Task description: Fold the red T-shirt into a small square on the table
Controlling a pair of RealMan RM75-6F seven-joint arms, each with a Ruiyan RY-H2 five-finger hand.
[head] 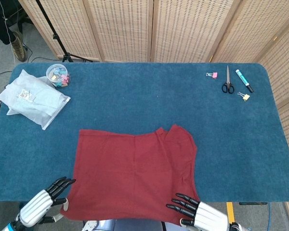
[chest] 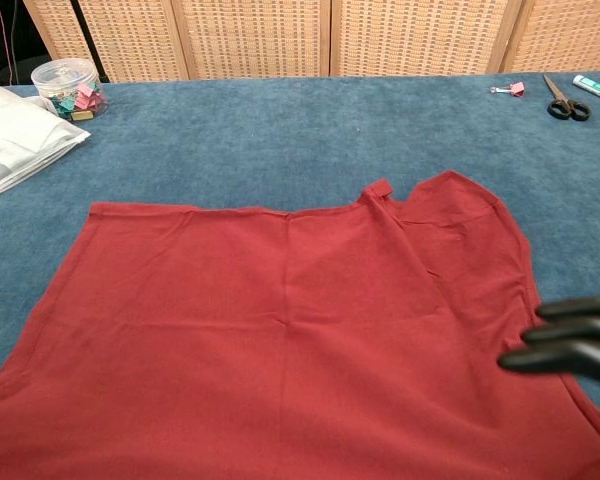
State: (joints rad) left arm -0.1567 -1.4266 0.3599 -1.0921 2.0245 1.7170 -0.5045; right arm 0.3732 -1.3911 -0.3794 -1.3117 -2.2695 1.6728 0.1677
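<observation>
Well away from the work, at the far left of the blue table (head: 135,91), a white plastic bag (head: 32,97) lies flat with a clear tub of coloured clips (head: 58,75) just beyond it; at the far right sit a small pink binder clip (head: 212,75), black-handled scissors (head: 227,84), a teal marker (head: 243,80) and a yellow binder clip (head: 244,96), all close together and well apart from the cloth. Woven screens (head: 154,29) stand behind the table, and nothing lies between the hands and the garment. The red T-shirt (head: 135,173) lies spread at the near edge of the table, already doubled over so one sleeve shows at its far right corner, and its near hem hangs past the table edge. The left hand (head: 50,192) sits at the shirt's near left corner, fingers spread and dark fingertips reaching toward the hem; whether they touch the cloth cannot be told. The right hand (head: 192,211) is at the near right corner, fingers apart and stretched out flat over the fabric's edge, gripping the cloth; in the chest view its black fingertips (chest: 570,345) hover just above the right side of the shirt.
</observation>
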